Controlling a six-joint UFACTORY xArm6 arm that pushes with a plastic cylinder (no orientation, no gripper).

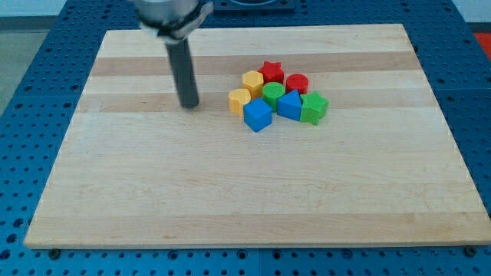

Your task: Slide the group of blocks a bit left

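The group comprises eight blocks, packed touching one another: red star block (270,70), yellow hexagonal block (252,81), red cylindrical block (296,83), green cylindrical block (272,93), yellow rounded block (239,100), blue cube block (258,115), blue triangular-topped block (289,104) and green star block (314,107). The group lies toward the view's right of my tip (189,105), near but apart from it. The arm carries no pincer; the dark rod holds nothing. All blocks rest on the pale wooden bench (230,192).
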